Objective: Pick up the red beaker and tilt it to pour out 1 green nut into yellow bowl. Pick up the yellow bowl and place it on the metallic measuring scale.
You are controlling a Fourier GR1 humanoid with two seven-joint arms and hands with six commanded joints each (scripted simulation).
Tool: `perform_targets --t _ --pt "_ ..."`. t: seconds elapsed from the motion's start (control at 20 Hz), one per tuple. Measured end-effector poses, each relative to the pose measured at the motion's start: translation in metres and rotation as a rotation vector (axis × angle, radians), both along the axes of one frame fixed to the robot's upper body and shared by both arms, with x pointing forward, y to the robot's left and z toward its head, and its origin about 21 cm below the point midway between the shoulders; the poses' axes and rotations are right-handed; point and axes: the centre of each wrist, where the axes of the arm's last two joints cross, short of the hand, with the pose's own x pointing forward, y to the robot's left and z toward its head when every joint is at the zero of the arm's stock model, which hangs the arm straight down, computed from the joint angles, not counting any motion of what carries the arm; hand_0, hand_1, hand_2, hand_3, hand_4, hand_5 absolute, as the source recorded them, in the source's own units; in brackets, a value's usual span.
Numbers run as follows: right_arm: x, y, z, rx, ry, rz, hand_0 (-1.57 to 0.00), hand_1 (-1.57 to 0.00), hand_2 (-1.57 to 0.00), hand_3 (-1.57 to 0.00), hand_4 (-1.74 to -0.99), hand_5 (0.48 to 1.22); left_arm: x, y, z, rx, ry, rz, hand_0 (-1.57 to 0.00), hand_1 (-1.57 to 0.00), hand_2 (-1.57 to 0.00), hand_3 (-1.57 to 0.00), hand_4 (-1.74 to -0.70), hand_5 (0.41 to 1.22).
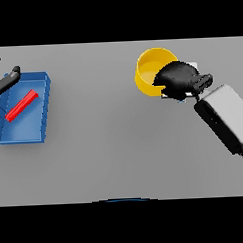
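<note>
— Where is the yellow bowl (150, 72)?
— At the far right of the grey table (114, 144), upright. The right hand (178, 80) has its fingers curled over the near right rim, gripping it. A pale edge of the scale (192, 65) peeks out behind that hand.
— And the red beaker (21, 105)?
— Lying on its side in a blue tray (43, 109) at the far left.
— The left hand (5, 81)?
— At the tray's far left corner, fingers spread loosely, holding nothing.
— Any writing?
— None readable.
</note>
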Motion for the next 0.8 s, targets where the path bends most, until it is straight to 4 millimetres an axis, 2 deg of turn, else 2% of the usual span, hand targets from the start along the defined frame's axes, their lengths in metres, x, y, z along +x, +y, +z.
perform_targets --t 0.1,0.2,0.3,0.35,0.5,0.65,0.8 --pt "0.011 -0.017 0.003 -0.007 -0.017 -0.055 -1.57 -1.57 -1.55 -1.15 -1.741 1.221 -0.003 -0.004 -0.004 -0.001 0.009 0.006 0.00 0.00 0.00 0.00 -0.85 0.746" --pt "0.020 -0.024 0.002 0.002 -0.035 -0.086 -1.57 -1.57 -1.56 -1.15 -1.741 1.221 -0.005 -0.002 -0.002 0.005 0.010 0.010 0.00 0.00 0.00 0.00 -0.85 0.758" --pt "0.025 -0.032 -0.005 0.003 -0.042 -0.135 -1.57 -1.57 -1.55 -1.15 -1.741 1.221 -0.004 -0.007 -0.001 0.000 0.024 0.018 0.00 0.00 0.00 0.00 -0.85 0.761" --pt "0.029 -0.036 -0.010 0.006 -0.036 -0.149 -1.57 -1.57 -1.53 -1.17 -1.741 1.221 -0.004 -0.006 0.004 0.001 0.020 0.021 0.00 0.00 0.00 0.00 -0.86 0.762" --pt "0.038 -0.051 -0.018 0.009 -0.020 -0.199 -1.57 -1.57 -1.50 -1.18 -1.741 1.221 -0.010 -0.004 0.002 0.004 0.041 0.027 0.00 0.00 0.00 0.00 -0.86 0.779" --pt "0.046 -0.062 -0.034 0.014 -0.016 -0.244 -1.57 -1.57 -1.43 -1.29 -1.741 1.221 -0.008 -0.005 0.003 0.016 0.036 0.037 0.00 0.00 0.00 0.00 -0.86 0.797" --pt "0.048 -0.062 -0.043 0.031 0.006 -0.251 -1.57 -1.57 -1.39 -1.36 -1.741 1.221 -0.002 -0.010 0.003 0.018 0.044 0.036 0.00 0.00 0.00 0.00 -0.86 0.807"
